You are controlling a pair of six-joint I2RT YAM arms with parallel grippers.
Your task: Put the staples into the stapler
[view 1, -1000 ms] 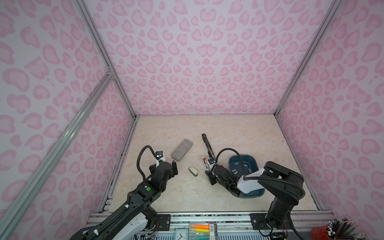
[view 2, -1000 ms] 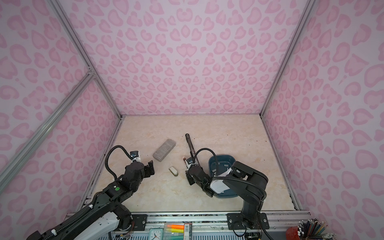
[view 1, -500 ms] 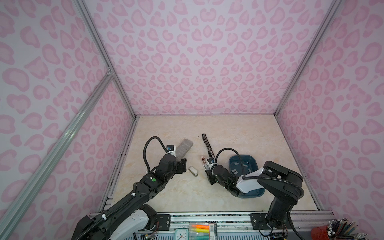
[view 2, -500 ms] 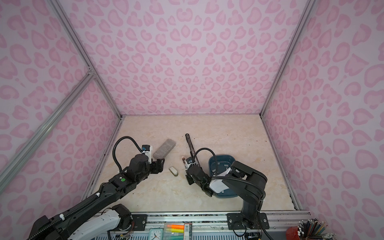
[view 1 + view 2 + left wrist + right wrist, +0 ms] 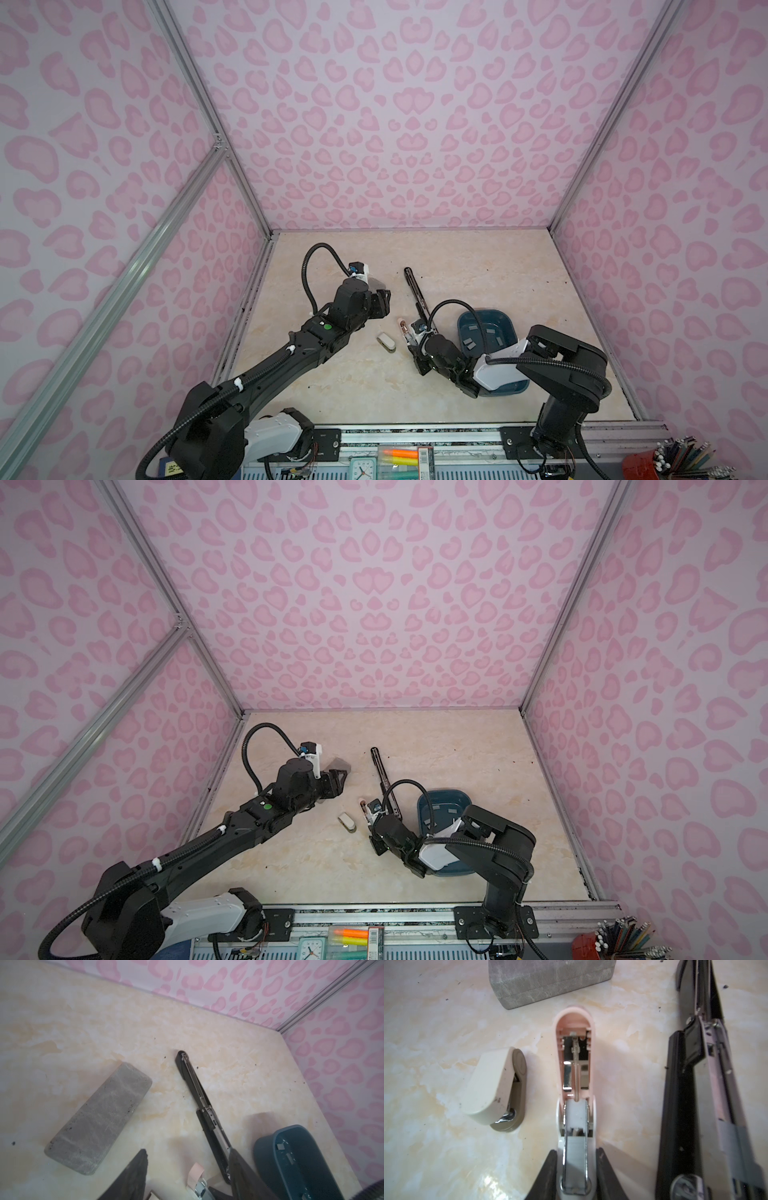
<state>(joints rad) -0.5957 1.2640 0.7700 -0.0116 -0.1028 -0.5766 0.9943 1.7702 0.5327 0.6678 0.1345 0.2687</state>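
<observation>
1. My right end effector [image 5: 576, 1151] is clamped on the base end of the pink stapler [image 5: 575, 1053], one finger on each side.
2. The pink stapler is low on the table [image 5: 457, 257]. Its lid is swung fully open, so the spring and pusher are exposed.
3. A staple strip [image 5: 575, 1144] sits in the pink stapler's channel, right between my right fingers and behind the white pusher.
4. The rest of the staples [image 5: 471, 344] are short silver strips scattered in the blue tray [image 5: 482, 312]. The tray is just beside my right arm, and I can't get a count from here.
5. The black stapler [image 5: 195, 1084] lies opened flat on the table with its metal rail up. It runs from mid-table down towards the tray, just beside the pink stapler and not touching it.
6. My left end effector [image 5: 381, 302] has its jaws apart with nothing between them. It hovers over the near end of the grey block [image 5: 99, 1118], clear of it.
7. In both top views most of the grey block is hidden by my left wrist.
8. A small beige stapler-like gadget [image 5: 496, 1088] lies on its side on the table. It is on the far side of the pink stapler from the black one, near it but apart.
</observation>
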